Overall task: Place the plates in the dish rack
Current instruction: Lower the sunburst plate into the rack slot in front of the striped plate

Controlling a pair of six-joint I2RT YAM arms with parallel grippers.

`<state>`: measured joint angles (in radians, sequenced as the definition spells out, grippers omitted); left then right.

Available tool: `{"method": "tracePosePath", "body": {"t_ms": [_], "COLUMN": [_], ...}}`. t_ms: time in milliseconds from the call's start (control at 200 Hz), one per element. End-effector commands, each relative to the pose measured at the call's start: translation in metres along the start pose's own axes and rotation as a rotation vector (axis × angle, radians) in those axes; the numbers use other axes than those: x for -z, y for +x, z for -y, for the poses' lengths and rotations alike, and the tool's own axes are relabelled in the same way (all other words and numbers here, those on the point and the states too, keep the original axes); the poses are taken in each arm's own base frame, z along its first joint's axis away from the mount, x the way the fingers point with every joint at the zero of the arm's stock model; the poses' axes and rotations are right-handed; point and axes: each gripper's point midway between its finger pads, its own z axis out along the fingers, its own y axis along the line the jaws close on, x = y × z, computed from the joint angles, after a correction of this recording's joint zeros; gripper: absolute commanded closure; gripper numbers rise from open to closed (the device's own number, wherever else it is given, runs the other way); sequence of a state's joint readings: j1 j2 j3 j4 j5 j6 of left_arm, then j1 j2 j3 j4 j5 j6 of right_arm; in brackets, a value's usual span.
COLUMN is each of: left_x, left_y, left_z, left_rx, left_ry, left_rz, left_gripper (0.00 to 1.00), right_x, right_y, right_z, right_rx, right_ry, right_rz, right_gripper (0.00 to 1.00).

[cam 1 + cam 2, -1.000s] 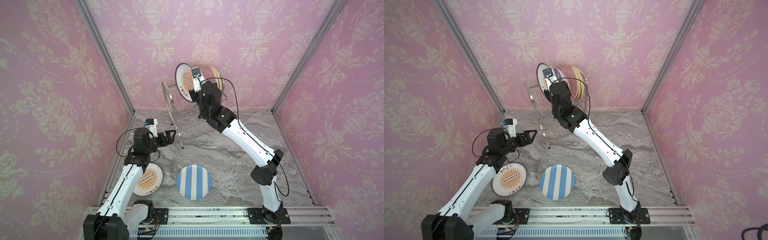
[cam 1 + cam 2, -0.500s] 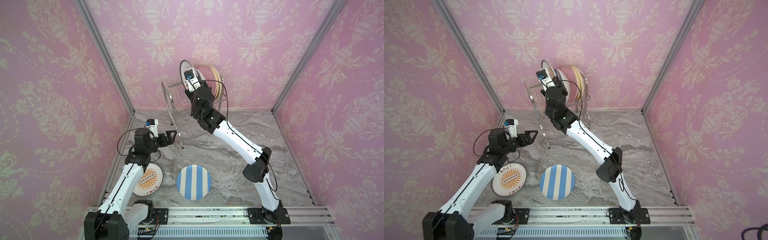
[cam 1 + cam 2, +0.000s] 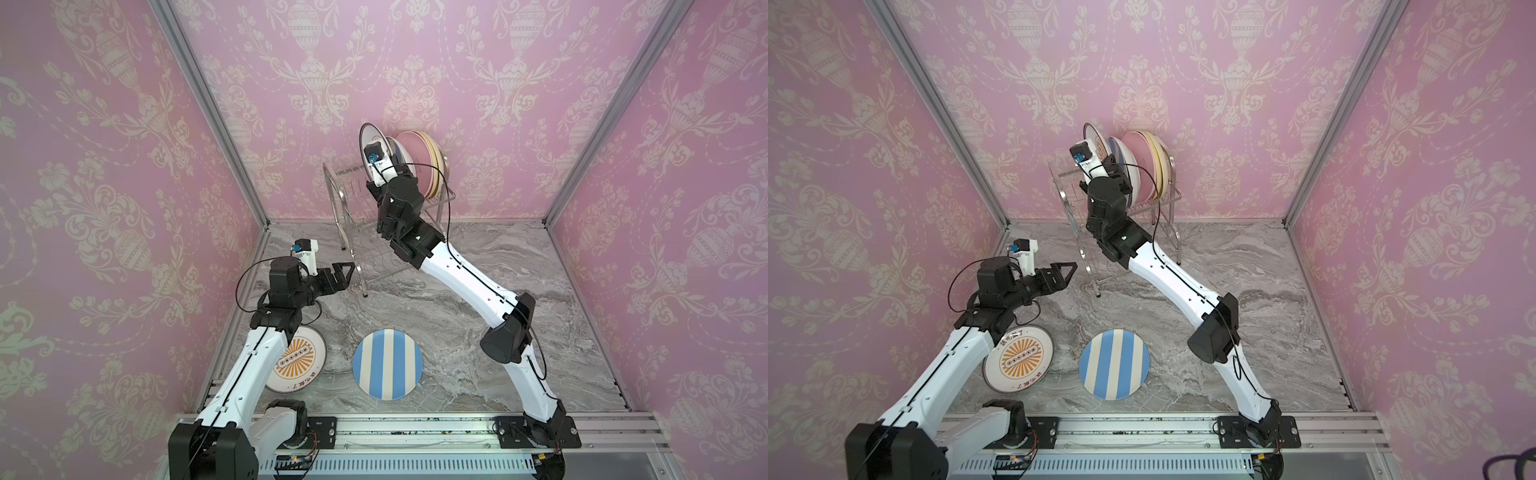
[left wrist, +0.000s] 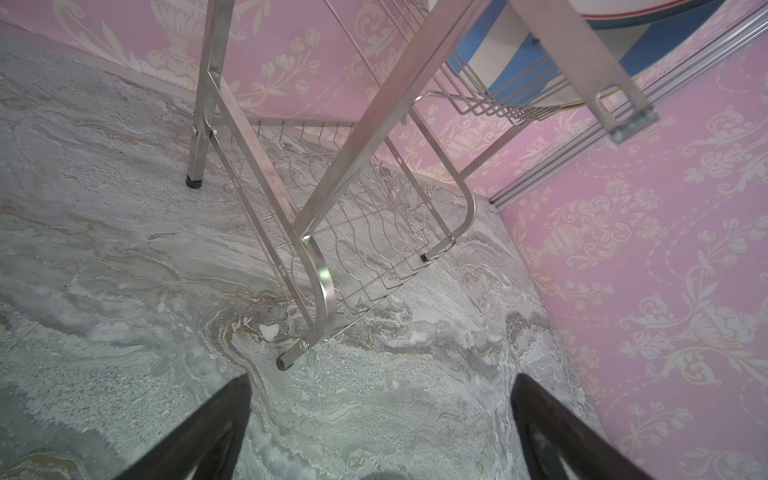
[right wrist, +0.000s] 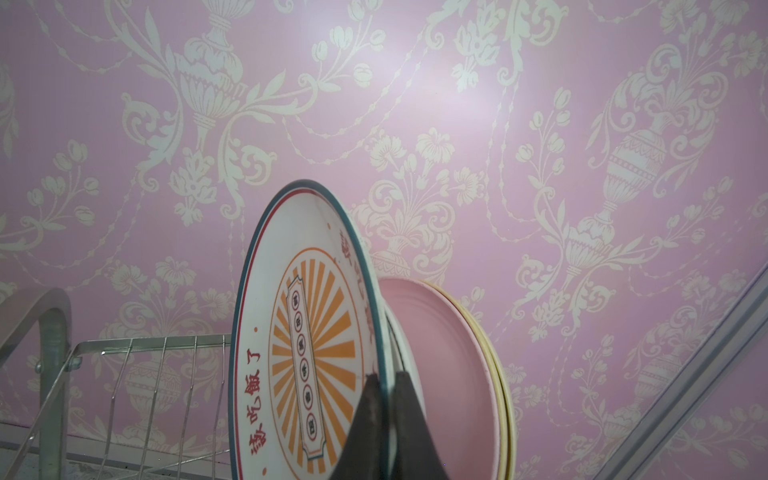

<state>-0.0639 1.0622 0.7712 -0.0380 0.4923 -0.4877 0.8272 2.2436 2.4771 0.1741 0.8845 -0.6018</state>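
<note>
Right wrist view: right gripper (image 5: 384,376) clamped on the rim of the orange sunburst plate (image 5: 307,332), held on edge at the upper tier of the dish rack (image 5: 145,353), far side, left of the pink plate (image 5: 436,353); to seat it well, lower straight, keep it upright, confirm a free wire slot before letting go. Idle left gripper (image 4: 382,378) hangs with jaws spread, empty, by the rack's near left leg; second sunburst plate (image 3: 297,359) and blue-striped plate (image 3: 387,363) lie flat, near side.
</note>
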Motion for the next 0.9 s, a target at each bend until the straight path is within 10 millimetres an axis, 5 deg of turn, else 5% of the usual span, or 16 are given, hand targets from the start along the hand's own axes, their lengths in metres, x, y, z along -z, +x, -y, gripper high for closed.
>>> {"method": "tracePosePath", "body": {"t_ms": [0, 896], "left_x": [-0.001, 0.000], "left_y": [0.008, 0.013], "left_z": [0.002, 0.000], "left_rx": [-0.016, -0.030], "left_ry": [0.016, 0.008], "left_rz": [-0.021, -0.028], "left_gripper": [0.01, 0.01], "right_x": [0.003, -0.011], "right_y": [-0.022, 0.012], "right_z": [0.014, -0.005], "right_rx": [-0.105, -0.061], "right_ry": [0.037, 0.051], "right_rz": [0.052, 0.006], "right_gripper": [1.00, 1.00]}}
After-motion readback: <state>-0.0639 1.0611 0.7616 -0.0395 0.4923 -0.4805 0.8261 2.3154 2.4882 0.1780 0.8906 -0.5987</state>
